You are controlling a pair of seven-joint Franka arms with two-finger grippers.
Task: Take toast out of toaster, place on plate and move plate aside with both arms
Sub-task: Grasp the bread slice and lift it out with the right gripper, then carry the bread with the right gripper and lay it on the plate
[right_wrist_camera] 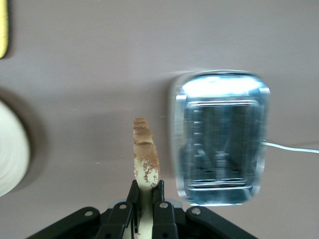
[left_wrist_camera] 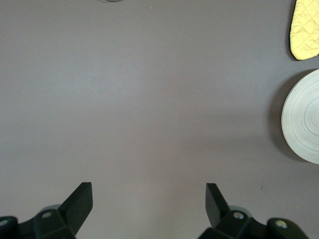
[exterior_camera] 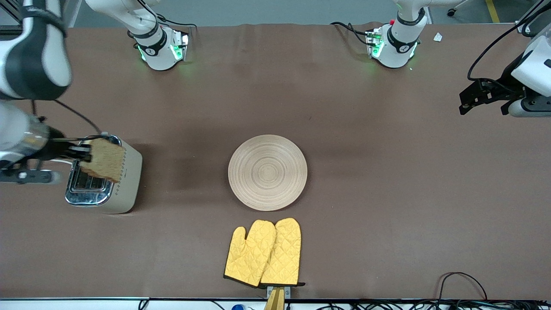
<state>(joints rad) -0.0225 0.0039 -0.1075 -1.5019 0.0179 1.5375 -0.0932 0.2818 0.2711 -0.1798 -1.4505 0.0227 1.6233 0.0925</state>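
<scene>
My right gripper point(exterior_camera: 84, 151) is shut on the toast point(exterior_camera: 104, 160), a light brown speckled slice. It holds the slice on edge in the air over the toaster point(exterior_camera: 105, 183). In the right wrist view the toast point(right_wrist_camera: 145, 154) sticks out from between the gripper's point(right_wrist_camera: 147, 191) shut fingers, beside the toaster's slots point(right_wrist_camera: 219, 149). The round wooden plate point(exterior_camera: 267, 172) lies bare in the middle of the table; its edge shows in both wrist views point(left_wrist_camera: 304, 117) point(right_wrist_camera: 10, 149). My left gripper point(exterior_camera: 482, 101) waits open and empty over bare table at the left arm's end point(left_wrist_camera: 148, 199).
A pair of yellow oven mitts point(exterior_camera: 264, 253) lies nearer the front camera than the plate, also seen in the left wrist view point(left_wrist_camera: 305, 30). The toaster's cord runs off toward the right arm's end. Brown table point(exterior_camera: 387, 193) lies between plate and left gripper.
</scene>
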